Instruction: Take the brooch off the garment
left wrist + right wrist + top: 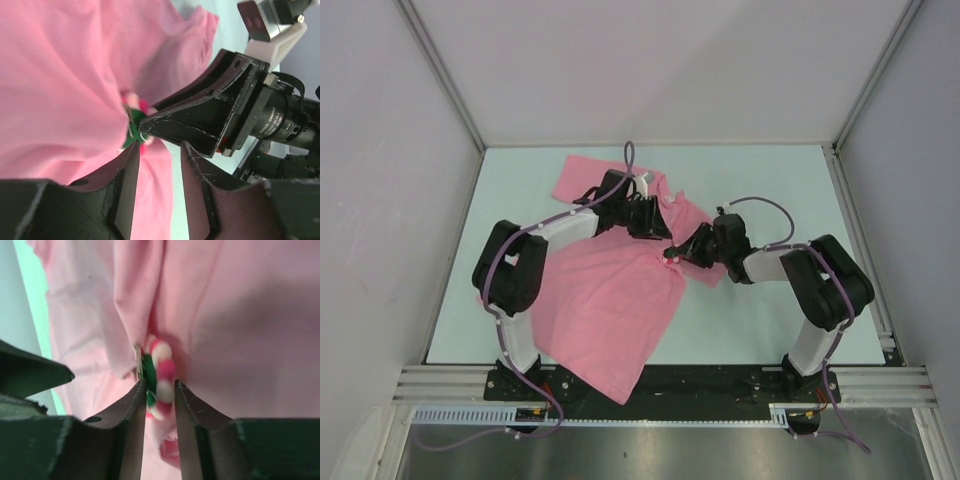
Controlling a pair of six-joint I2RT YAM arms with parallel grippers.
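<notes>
Right fingers (132,434) pinch the round, petalled brooch (159,377) on soft pink garment (240,315); left fingers (197,190) gape.

Motor housing lettering: white print is showing on the black motor housing (277,117) sitting just behind the right pincer (142,131).
Largest word: it is appearing to read "DAMIAO", running sideways along the housing.
Smaller print: finer white lines beside that word are coming out too small to read.
</notes>
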